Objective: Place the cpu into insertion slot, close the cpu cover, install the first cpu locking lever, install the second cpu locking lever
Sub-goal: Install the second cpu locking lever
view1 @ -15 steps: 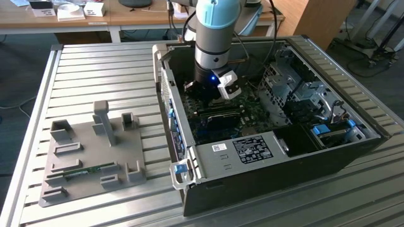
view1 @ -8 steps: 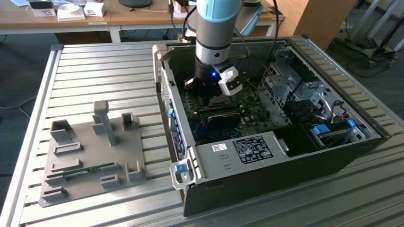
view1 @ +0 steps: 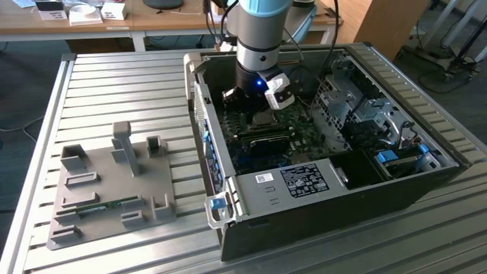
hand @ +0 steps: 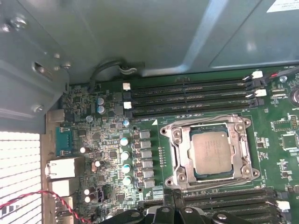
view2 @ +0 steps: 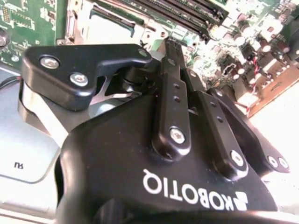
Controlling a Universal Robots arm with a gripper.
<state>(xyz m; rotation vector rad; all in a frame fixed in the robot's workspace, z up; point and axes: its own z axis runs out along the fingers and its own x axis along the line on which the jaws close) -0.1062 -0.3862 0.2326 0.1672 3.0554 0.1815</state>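
The cpu (hand: 211, 151) lies flat in the insertion slot (hand: 194, 173) on the green motherboard, its silvery top showing through the window of the cpu cover (hand: 180, 154). The cover is down over the socket. A thin wire lever (hand: 205, 116) runs along the side of the frame towards the memory slots. In the first wrist view my gripper (hand: 174, 192) is just beside the socket's edge, fingers together with nothing between them. The second wrist view shows the black fingers (view2: 170, 93) meeting at their tips near the socket (view2: 112, 23). In the exterior view the arm reaches down into the open computer case above the socket (view1: 265, 118).
Long black memory slots (hand: 187, 95) flank the socket. The case wall (view1: 199, 108) and metal drive cages (view1: 357, 108) close in around the arm. A red and black cable (hand: 46, 196) lies near the ports. On the exterior view's left, a grey fixture plate (view1: 114, 188) holds a green memory stick (view1: 99, 206).
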